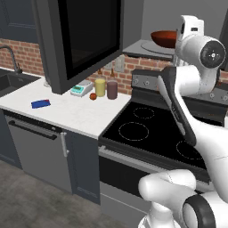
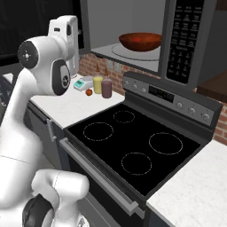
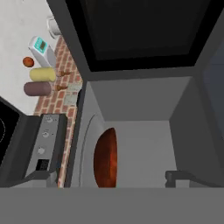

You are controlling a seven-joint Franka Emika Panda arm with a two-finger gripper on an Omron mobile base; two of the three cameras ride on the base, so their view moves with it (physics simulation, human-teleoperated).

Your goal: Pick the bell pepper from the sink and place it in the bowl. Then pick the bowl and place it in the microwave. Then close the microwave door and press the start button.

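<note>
1. bowl (image 2: 140, 41) sits on the round glass turntable (image 2: 133, 52) inside the microwave (image 2: 133, 20); in the left base view the bowl (image 1: 164, 38) is partly cut off by the arm's upper link
2. hand view is rolled sideways: bowl (image 3: 106, 158) shows edge-on as a reddish oval, lower part cut by the frame bottom
3. bell pepper can't be made out; bowl inside looks uniformly red-brown, too blurry to tell if it holds anything
4. microwave door (image 1: 84, 38) stands swung open to the left, its top cropped by the frame
5. gripper (image 3: 109, 179) has its fingers spread wide, 1 dark tip at each side of the hand view bottom, nothing between them; it is apart from the bowl
6. sink (image 1: 11, 82) is at the far left edge, only 1 corner and the faucet (image 1: 11, 55) in frame
7. on the counter (image 1: 67, 111): yellow cup (image 1: 100, 87), maroon cup (image 1: 112, 89), tiny red fruit (image 1: 92, 96), teal scale (image 1: 81, 89), blue item (image 1: 41, 103), too small to identify
8. stove (image 2: 133, 142) lies below the microwave
</note>
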